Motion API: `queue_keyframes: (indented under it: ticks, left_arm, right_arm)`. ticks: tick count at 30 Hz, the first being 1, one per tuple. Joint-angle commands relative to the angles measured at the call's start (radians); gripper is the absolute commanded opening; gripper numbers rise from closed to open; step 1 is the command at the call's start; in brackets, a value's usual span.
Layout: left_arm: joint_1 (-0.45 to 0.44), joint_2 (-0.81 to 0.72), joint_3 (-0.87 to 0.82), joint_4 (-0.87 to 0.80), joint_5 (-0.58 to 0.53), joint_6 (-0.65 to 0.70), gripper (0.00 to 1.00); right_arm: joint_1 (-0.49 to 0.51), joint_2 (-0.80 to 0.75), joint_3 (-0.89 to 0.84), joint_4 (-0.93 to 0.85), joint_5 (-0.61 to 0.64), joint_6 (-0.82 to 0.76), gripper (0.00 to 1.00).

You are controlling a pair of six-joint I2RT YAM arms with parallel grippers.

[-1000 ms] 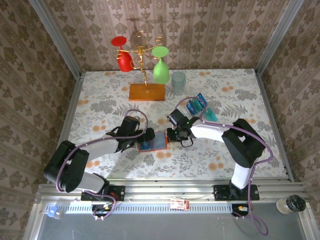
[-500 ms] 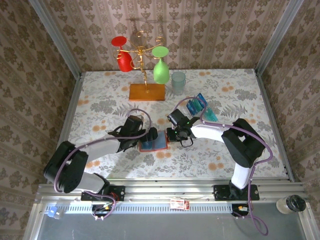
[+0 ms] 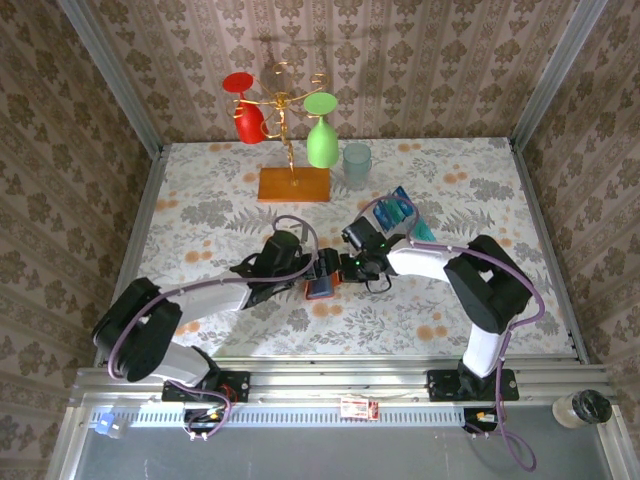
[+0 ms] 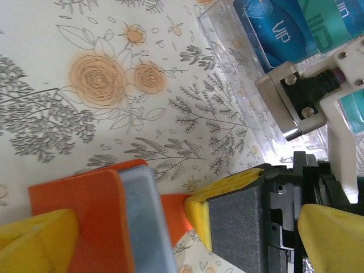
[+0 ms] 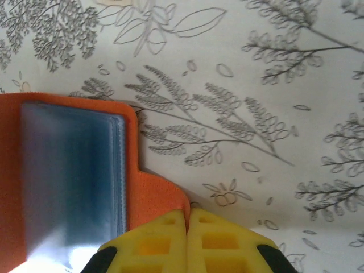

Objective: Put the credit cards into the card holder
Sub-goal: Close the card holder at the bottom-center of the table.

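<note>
Cards [image 4: 278,28] wait beyond our right gripper [image 5: 187,227], seemingly pinched on the holder [image 5: 68,170] flap; left gripper [image 4: 185,239] gapes wide around it. Loading remains.

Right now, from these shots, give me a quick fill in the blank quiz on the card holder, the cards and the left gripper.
1. The outside of the card holder is coloured ____.
2. The left gripper has its jaws ____ on either side of the holder.
3. The dark blue credit card carries the letters ____.
4. On the stand, the green glass hangs beside a ____ one.

Missing words: orange; open; VIP; red.
</note>
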Motion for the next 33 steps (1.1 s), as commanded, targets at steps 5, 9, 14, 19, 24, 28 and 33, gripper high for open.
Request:
queue_keyframes:
  ticks: [5, 9, 14, 19, 24, 28, 33]
  left_arm:
    - [-0.051, 0.056, 0.037, 0.084, -0.025, -0.071, 1.0]
    - [-0.079, 0.048, 0.045, 0.069, -0.067, -0.085, 1.0]
    - [-0.126, 0.04, 0.069, 0.018, -0.116, -0.092, 1.0]
    - [-0.168, 0.06, 0.06, 0.008, -0.16, -0.119, 1.0]
    - [-0.185, 0.132, 0.04, 0.05, -0.177, -0.149, 1.0]
    - [-0.191, 0.177, 0.031, 0.076, -0.173, -0.16, 1.0]
    - [-0.154, 0.128, 0.041, 0.052, -0.138, -0.128, 1.0]
  right_arm:
    - [-0.079, -0.155, -0.041, -0.064, -0.041, -0.004, 0.38]
    - [-0.105, -0.248, -0.082, -0.111, -0.03, 0.009, 0.4]
    - [-0.131, -0.346, -0.139, -0.125, -0.034, 0.027, 0.41]
    - [-0.145, -0.392, -0.159, -0.151, -0.046, 0.021, 0.41]
    - [-0.15, -0.439, -0.192, -0.154, -0.041, 0.024, 0.41]
    - [-0.153, -0.469, -0.217, -0.153, -0.034, 0.028, 0.41]
    - [-0.153, -0.492, -0.225, -0.151, -0.062, 0.028, 0.4]
